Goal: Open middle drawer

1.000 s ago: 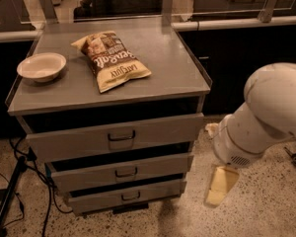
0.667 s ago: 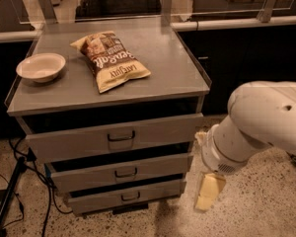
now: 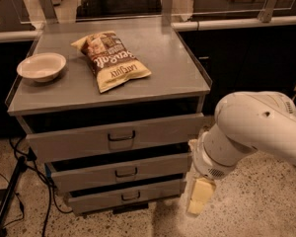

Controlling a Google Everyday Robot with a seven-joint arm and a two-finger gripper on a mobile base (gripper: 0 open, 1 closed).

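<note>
Middle drawer [image 3: 153, 168]: gripper [image 3: 199, 201] closer, right beside

chip bag [image 3: 113, 58], "Late July", "Sea Salt"

The gripper [image 3: 197, 202] is a pale cream-yellow block, flat-sided and squared at its tip, duller than the rest of the body. It sits at the low end of the arm [image 3: 259, 127], just right of the cabinet [image 3: 180, 73], level with its lowest drawer. Directly above the gripper is the wrist [image 3: 212, 154], a short white cylinder with a faint grey seam around it and a few tiny dark specks near its lower rim. Up and to the right of the gripper the arm swells into a large, smooth, rounded white shell, glossy, with one small dark dot on its face and soft shading underneath.
</note>
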